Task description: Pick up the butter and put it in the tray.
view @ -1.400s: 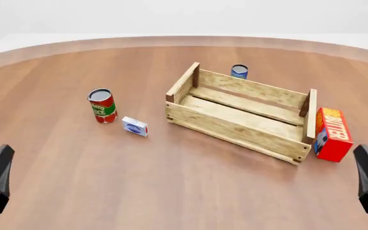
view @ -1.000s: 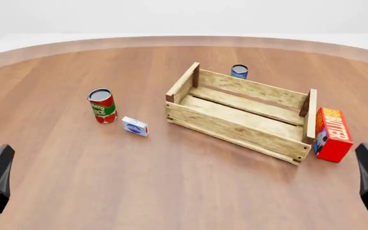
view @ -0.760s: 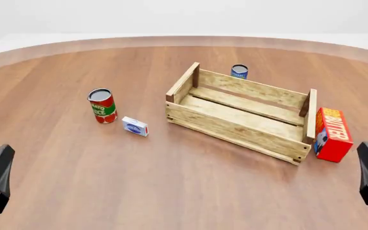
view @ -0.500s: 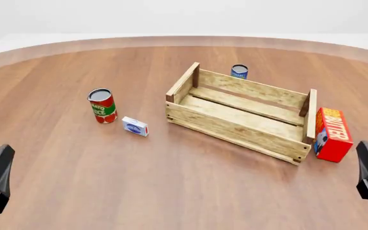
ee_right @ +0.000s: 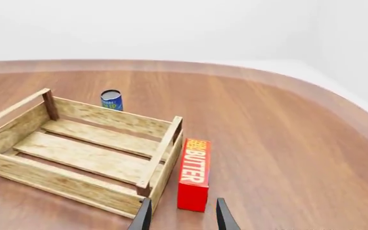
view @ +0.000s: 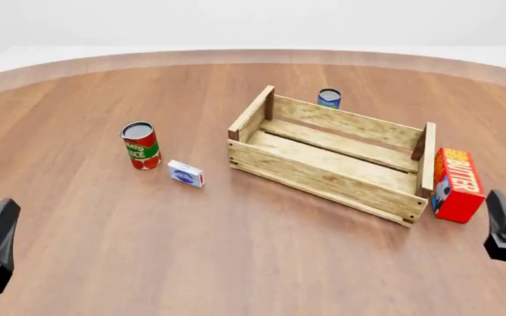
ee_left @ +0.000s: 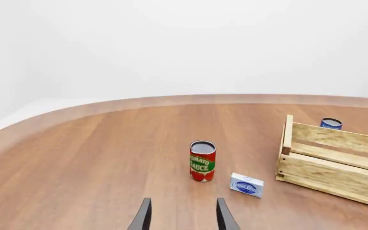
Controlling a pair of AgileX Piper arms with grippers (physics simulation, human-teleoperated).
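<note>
On the table, the left pincer hangs low with jaws parted, empty. Ahead stand a tomato can and a small white-blue box. The empty tray sits mid-table. The butter, a red-orange carton with pale lettering and a blue patch, lies just beside the tray's right end. The right pincer, parted and empty, hovers near it.

Butter flat just beside tray end wall, possibly touching; right hand parted, near.
</note>
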